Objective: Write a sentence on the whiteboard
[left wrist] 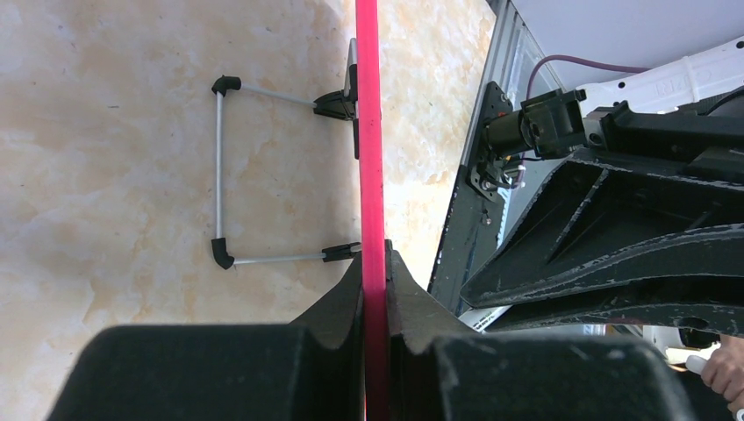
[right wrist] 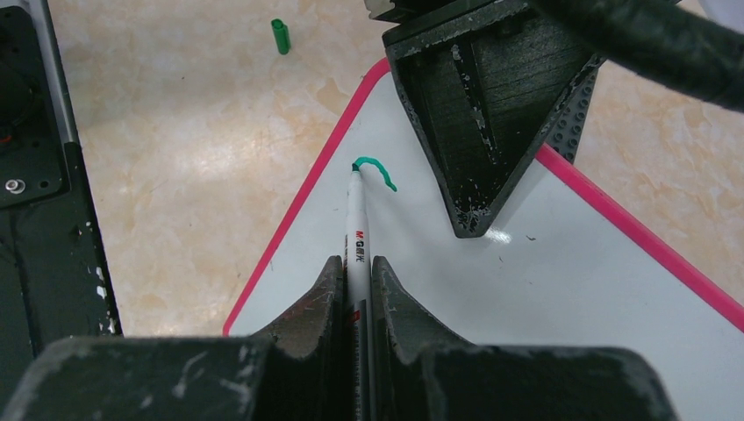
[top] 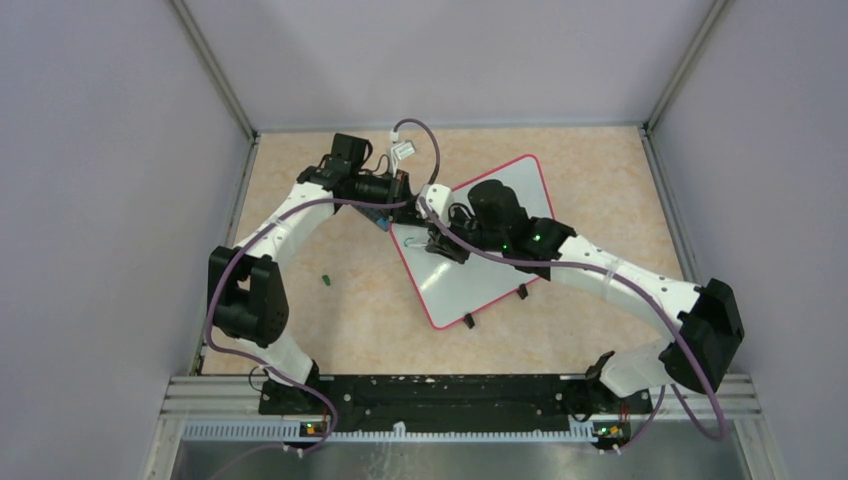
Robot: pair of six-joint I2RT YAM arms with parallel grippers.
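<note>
Beige tabletop [top: 600, 170]: whiteboard [top: 452, 285] is being pinched at its rim by left claw [left wrist: 375, 272], pen [right wrist: 358, 219] is being clamped by right claw [right wrist: 355, 263]; board slip is being risked under pen pressure.

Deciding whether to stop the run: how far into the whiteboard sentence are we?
Done: the green cap is off and lies on the table. The left gripper is clamped on the whiteboard rim, apparently bracing it.
In hand: the right gripper holds the marker, tip on the board at one short green stroke.
Left: practically the whole sentence; the board surface in view is otherwise blank.
</note>
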